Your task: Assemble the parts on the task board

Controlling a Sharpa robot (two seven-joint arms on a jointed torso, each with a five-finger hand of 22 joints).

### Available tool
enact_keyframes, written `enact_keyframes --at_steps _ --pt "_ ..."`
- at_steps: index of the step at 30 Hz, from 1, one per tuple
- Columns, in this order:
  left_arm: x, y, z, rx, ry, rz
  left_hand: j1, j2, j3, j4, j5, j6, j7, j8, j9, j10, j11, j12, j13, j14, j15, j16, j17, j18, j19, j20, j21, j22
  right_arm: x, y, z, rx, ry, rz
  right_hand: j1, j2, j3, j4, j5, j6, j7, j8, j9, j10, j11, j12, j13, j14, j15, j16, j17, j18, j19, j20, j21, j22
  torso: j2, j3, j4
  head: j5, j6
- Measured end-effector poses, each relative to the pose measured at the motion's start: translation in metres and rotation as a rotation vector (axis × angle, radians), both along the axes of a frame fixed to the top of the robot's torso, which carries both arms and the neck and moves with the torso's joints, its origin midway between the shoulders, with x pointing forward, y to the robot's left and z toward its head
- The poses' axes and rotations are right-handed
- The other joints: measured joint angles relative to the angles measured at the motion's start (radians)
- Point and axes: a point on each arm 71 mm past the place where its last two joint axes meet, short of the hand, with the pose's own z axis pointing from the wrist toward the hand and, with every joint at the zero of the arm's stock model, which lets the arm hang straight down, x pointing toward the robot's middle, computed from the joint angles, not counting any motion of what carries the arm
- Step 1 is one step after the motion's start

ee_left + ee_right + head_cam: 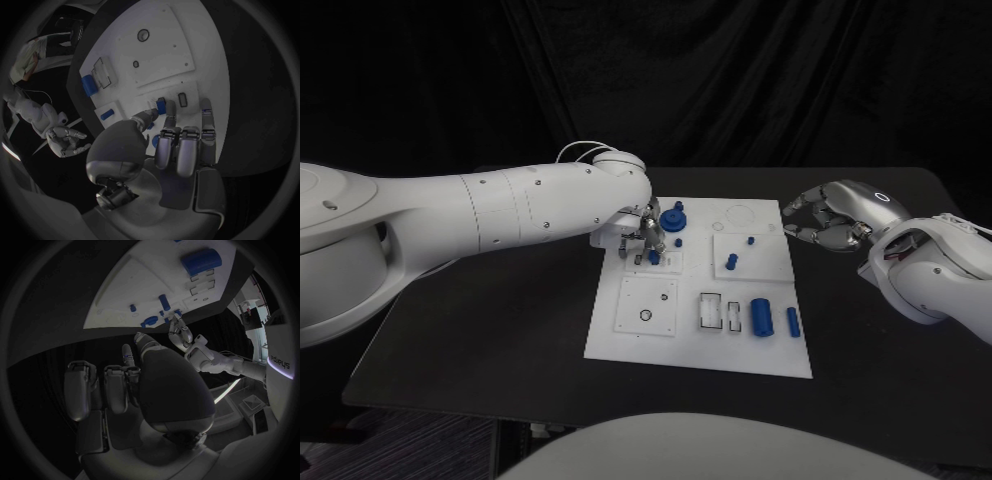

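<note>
Large blue cylinder part [762, 315] lying on white task board [700, 350]; left robot hand [643, 232] pinching small blue peg [655, 257]; right robot hand [828, 217] curled, empty, off-board.

Black table [488, 330] with a rounded corner, black curtain [733, 80] hanging in folds behind it, patterned grey carpet [401, 450] below

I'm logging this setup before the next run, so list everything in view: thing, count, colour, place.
table: one, black, under everything.
task board: one, white, mid-table.
large cylinder: one, blue, near right part of the board.
slim cylinder: one, blue, beside the large one, at the board's right edge.
round knob: one, blue, far left part of the board.
small pegs: several, blue, mid-board.
left hand: one, silver, over the board's left side, fingertips at a small blue part.
right hand: one, silver, off the board's right edge, fingers curled, holding nothing.
</note>
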Motion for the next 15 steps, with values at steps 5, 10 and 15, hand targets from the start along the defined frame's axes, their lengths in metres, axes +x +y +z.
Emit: enact_keyframes --at_steps 5,10,15 --pt "-0.0014 0.0001 -0.0024 0.005 0.005 -0.001 -0.001 -0.001 0.002 -0.001 -0.002 0.0 0.0 0.0 0.0 0.0 0.0 0.0 0.0 0.0 0.0 0.0 0.0 0.0 0.0 0.0 0.001 0.002 0.0 0.0002 -0.0004 -0.001 0.002 0.0 0.0 0.0 0.0 0.0 0.0 0.0 0.0 0.0 0.0 0.0 0.0 0.0 0.0 0.0 0.0 0.0 0.0 0.0 0.0 0.0 0.0 0.0 0.0 0.0 -0.0001 0.0 0.0" --pt "-0.002 -0.0002 -0.0024 0.007 0.006 -0.002 -0.02 -0.004 0.012 0.004 -0.025 0.0 0.0 -0.008 0.0 0.0 0.0 0.0 0.0 0.0 0.0 0.0 0.0 0.0 0.0 0.0 0.001 0.002 0.0 0.0002 -0.0006 -0.001 0.003 0.0 0.0 0.0 0.0 0.0 0.0 0.0 0.0 0.0 0.0 0.0 0.0 0.0 0.0 0.0 0.0 0.0 0.0 0.0 0.0 0.0 0.0 0.0 0.0 0.0 -0.0001 0.001 0.0" --pt "-0.0023 0.0001 -0.0026 0.008 0.008 -0.003 -0.047 -0.007 0.016 0.009 -0.093 0.0 0.0 -0.019 0.0 0.0 0.0 0.0 0.0 0.0 0.0 0.0 0.0 0.0 0.0 0.0 0.001 0.002 0.0002 -0.0002 -0.0008 -0.003 0.004 -0.002 0.0 0.0 0.0 0.0 0.0 0.0 0.0 0.0 0.0 0.0 0.0 0.0 0.0 0.0 0.0 0.0 0.0 0.0 0.0 0.0 0.0 0.0 0.0 -0.0001 -0.0001 0.001 0.0"
